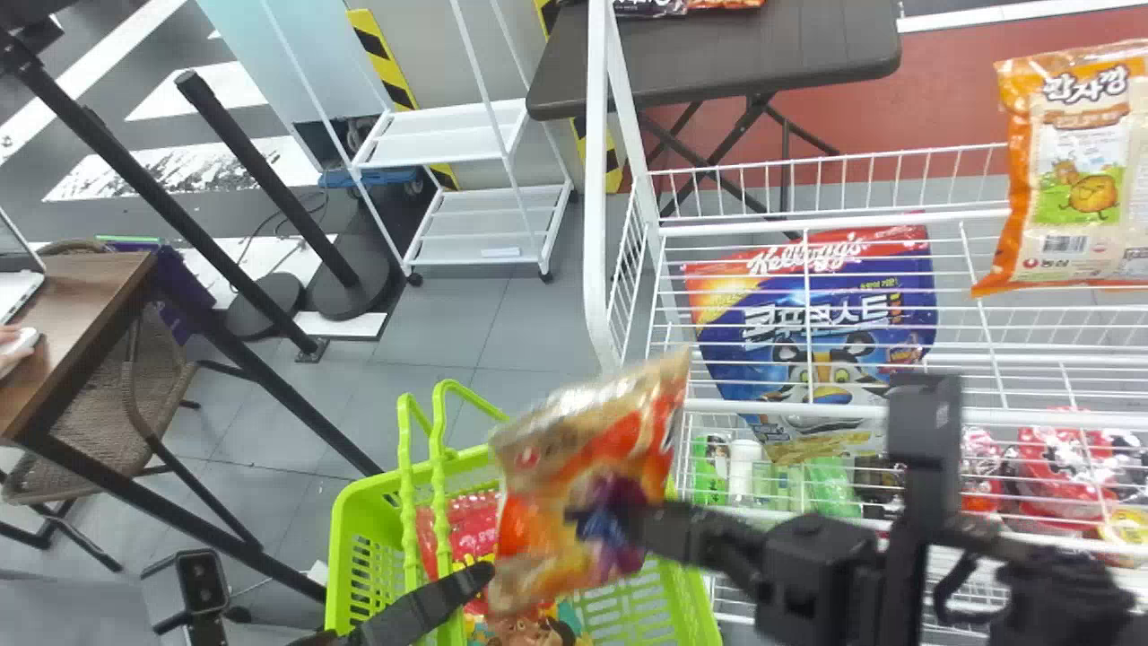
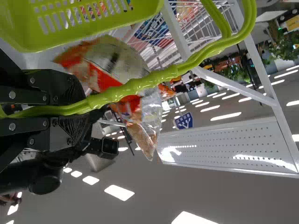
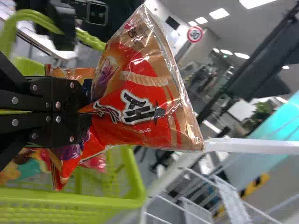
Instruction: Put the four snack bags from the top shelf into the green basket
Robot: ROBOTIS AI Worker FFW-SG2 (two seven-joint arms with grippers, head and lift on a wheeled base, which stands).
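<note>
Grey floor: open room beyond, with a white trolley and a dark folding table.
White wire rack: blue cereal bag within.
Green basket: beside the rack, red packet already inside.
Orange snack bag: above the basket; likely being placed. Next calls for lowering past the handles, then release.
Right gripper: pinching that bag.
Left gripper: at the handles; cannot tell its grip.

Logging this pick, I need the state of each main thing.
Lime-green plastic basket: holding bags.
Orange-and-tan plastic snack bag: gripped above basket.
Right black fingers: shut on that bag.
Left black fingers: at basket handle; cannot tell their grip.
Red plastic bag: inside basket.
Blue cereal bag: inside white wire rack.
</note>
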